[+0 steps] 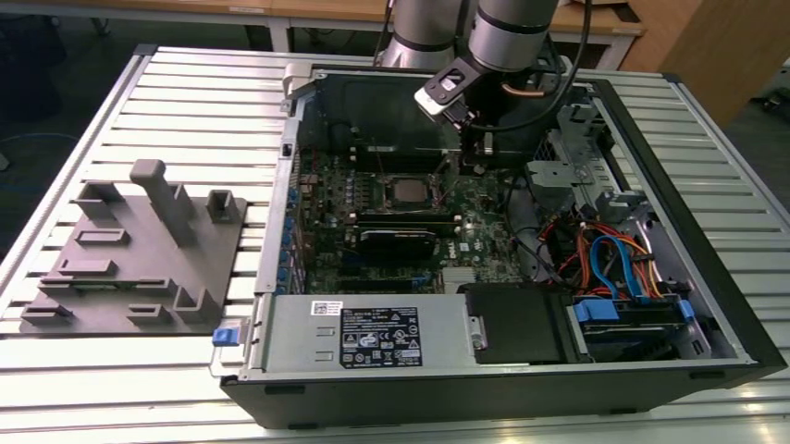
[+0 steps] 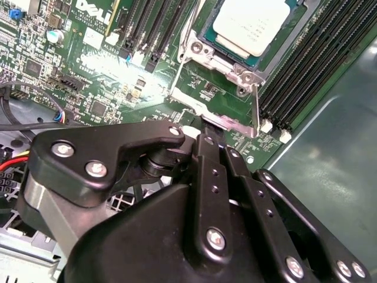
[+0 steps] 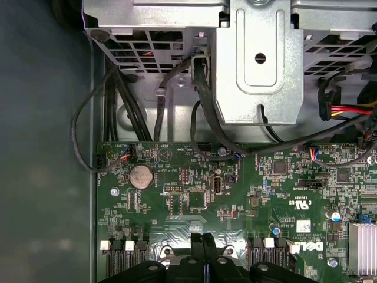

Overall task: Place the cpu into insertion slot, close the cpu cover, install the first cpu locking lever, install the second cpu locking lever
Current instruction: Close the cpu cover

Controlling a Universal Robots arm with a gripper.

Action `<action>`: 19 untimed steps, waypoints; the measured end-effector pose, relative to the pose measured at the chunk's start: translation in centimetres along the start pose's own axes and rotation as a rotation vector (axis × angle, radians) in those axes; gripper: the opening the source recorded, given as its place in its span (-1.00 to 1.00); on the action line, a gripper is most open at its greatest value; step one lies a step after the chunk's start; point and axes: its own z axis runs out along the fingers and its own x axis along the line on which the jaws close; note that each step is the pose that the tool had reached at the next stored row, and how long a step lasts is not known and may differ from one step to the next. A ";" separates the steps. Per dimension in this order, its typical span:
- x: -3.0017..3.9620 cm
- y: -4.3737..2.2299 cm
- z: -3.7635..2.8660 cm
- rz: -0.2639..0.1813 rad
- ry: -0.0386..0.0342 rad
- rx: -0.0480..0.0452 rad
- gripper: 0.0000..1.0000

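Note:
The cpu point(image 1: 401, 191) point(image 2: 253, 20) lies flat in the insertion slot point(image 1: 377, 192) on the green motherboard, silvery top up. The cpu cover point(image 2: 241, 73) is still open, its silvery frame raised at the socket's side toward the gripper, with the chip uncovered. A thin metal locking lever point(image 2: 179, 65) runs along the socket's side, and a metal tab point(image 2: 227, 121) sticks out at the socket's edge. My gripper point(image 1: 475, 165) point(image 2: 203, 134) point(image 3: 203, 239) is shut with nothing between its fingers. Its tips hang close over that tab, on the exterior view's right of the socket; I cannot tell whether they touch it.
The open computer case point(image 1: 691, 231) walls in the board. Black memory slots point(image 2: 306, 71) flank the socket. A metal drive cage point(image 3: 259, 71) with black cables point(image 3: 206, 124) stands close behind the gripper. A grey fixture plate point(image 1: 136, 250) lies on the exterior view's left.

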 end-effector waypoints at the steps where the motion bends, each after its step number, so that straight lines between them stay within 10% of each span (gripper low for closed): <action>1: 0.00 0.00 0.00 0.000 0.0000 -0.0004 -0.80; 19: 0.00 -0.42 0.04 -0.007 -0.0001 -0.0005 -0.80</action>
